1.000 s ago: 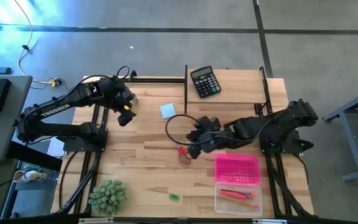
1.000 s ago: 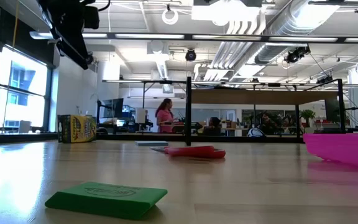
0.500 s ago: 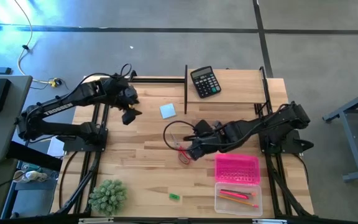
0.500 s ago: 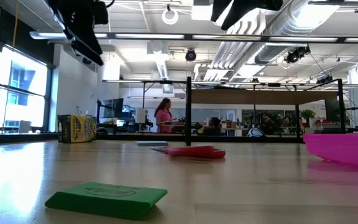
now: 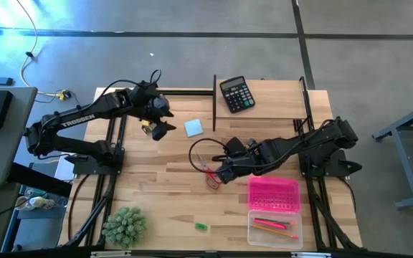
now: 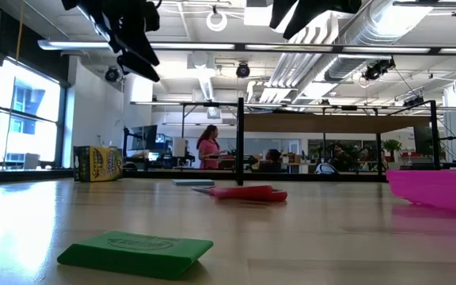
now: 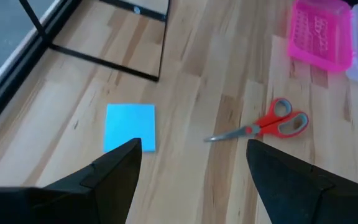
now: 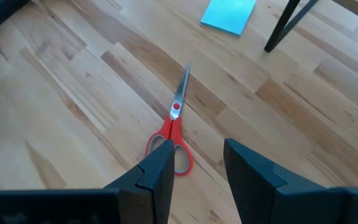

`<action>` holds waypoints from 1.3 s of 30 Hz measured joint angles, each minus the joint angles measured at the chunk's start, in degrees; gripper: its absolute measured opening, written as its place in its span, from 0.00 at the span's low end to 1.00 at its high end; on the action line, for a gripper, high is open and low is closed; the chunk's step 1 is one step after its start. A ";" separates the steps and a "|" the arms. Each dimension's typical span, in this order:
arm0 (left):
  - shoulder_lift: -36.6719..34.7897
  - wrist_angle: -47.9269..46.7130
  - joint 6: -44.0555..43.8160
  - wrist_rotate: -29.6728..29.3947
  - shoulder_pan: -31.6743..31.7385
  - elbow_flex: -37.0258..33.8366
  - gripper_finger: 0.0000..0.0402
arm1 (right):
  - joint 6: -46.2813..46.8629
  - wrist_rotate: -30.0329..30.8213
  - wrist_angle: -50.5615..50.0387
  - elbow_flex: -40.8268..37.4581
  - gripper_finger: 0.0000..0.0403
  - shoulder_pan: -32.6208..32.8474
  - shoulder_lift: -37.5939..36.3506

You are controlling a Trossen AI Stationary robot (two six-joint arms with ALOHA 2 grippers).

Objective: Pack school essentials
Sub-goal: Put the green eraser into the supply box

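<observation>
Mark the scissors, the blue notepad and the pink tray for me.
scissors [image 8: 175, 111]: right wrist view, on the pivot.
blue notepad [image 7: 130, 126]: left wrist view, on its face.
pink tray [image 5: 273, 194]: high view, on its floor.

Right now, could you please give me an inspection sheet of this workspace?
Surface: wooden table, dry, flat.
Job's things: closed red-handled scissors and blue notepad lying loose; green eraser near front edge; pencils and pen in clear box; pink tray beside it.
Clutter: black calculator; green spiky plant; crayon box.
Grippers: left gripper open above notepad; right gripper open above scissors, both empty.
Cables: black loop on table by right arm.
Surroundings: person far behind.
</observation>
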 joint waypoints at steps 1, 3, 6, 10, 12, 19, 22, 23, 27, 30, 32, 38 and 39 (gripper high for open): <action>0.56 0.00 -0.01 -0.08 0.00 0.75 0.70 | 0.00 0.04 0.00 0.00 0.32 0.00 0.00; 1.52 0.06 -0.03 -0.15 0.02 2.20 0.70 | 0.00 0.22 0.09 0.00 0.32 0.00 0.00; 2.87 0.56 0.35 -0.09 -0.10 4.40 0.70 | -0.23 0.26 1.05 -0.02 0.32 -0.25 0.00; 4.95 0.59 1.77 0.06 -0.87 7.11 0.70 | -0.49 0.41 1.37 -0.02 0.32 -0.46 0.00; 5.75 0.50 1.92 0.10 -1.41 8.22 0.70 | -0.44 0.36 1.25 -0.02 0.32 -0.46 0.00; 7.04 -5.75 5.88 -0.53 -3.69 13.28 0.70 | -0.54 -8.13 6.53 -0.07 0.32 -0.63 0.29; 7.02 -9.90 6.01 -0.77 -4.10 15.64 0.70 | -3.21 -11.48 12.60 -0.07 0.32 0.64 1.73; 6.88 -11.19 6.01 -0.79 -4.10 16.47 0.70 | -4.30 -11.74 14.49 -0.07 0.32 1.29 2.27; 5.81 -15.92 7.24 -1.63 -4.02 18.19 0.70 | -4.22 -13.40 19.36 -0.07 0.32 3.43 4.25; 4.84 -18.71 7.91 -1.88 -4.03 18.19 0.70 | -4.36 -13.73 22.70 -0.07 0.32 4.95 5.97; 4.42 -20.33 7.53 -1.67 -4.11 18.20 0.70 | -4.52 -13.75 23.58 -0.07 0.32 5.72 6.88; 4.24 -22.73 6.03 -1.72 -4.71 18.19 0.70 | -9.26 -14.31 24.91 1.22 0.32 7.19 10.03; 4.24 -22.71 6.01 -1.91 -4.89 18.19 0.70 | -10.64 -14.40 24.18 2.64 0.32 7.19 10.80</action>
